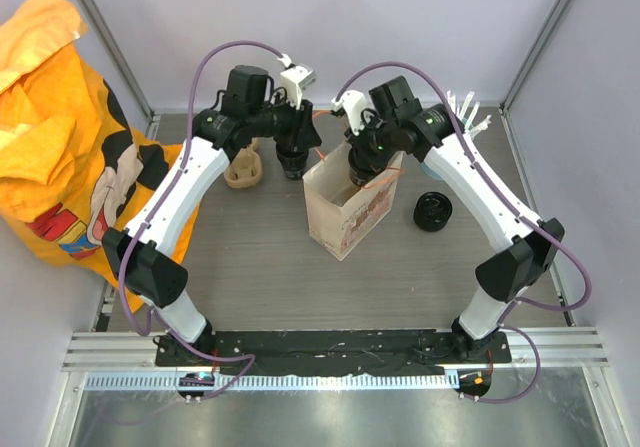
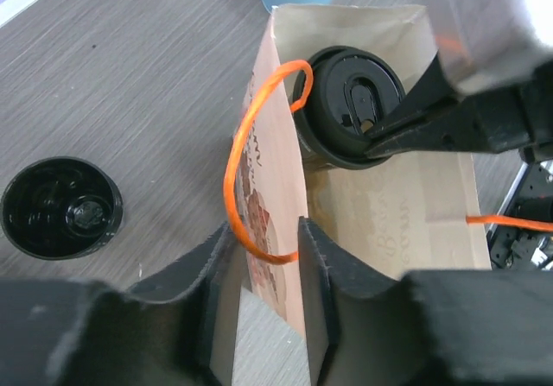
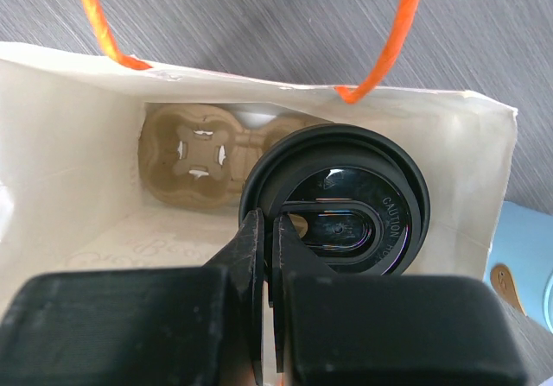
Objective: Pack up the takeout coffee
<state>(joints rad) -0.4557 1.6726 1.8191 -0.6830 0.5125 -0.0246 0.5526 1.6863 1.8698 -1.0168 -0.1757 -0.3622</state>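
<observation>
Currently, right gripper [image 3: 270,256] pinches the lid rim of the small black lidded coffee cup [image 3: 337,200] inside the brown paper bag [image 1: 345,217]. Left gripper [image 2: 266,239] is closing on the bag wall. Recommend lowering straight into 1 free carrier socket of the brown pulp cup carrier [image 3: 194,166].

Right pincer clamped, left one closing, arms inward-bent.

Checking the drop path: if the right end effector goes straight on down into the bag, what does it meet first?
Probably the pulp cup carrier on the paper bag floor, touched first by the takeout coffee that the right end effector holds; depth is unclear.
</observation>
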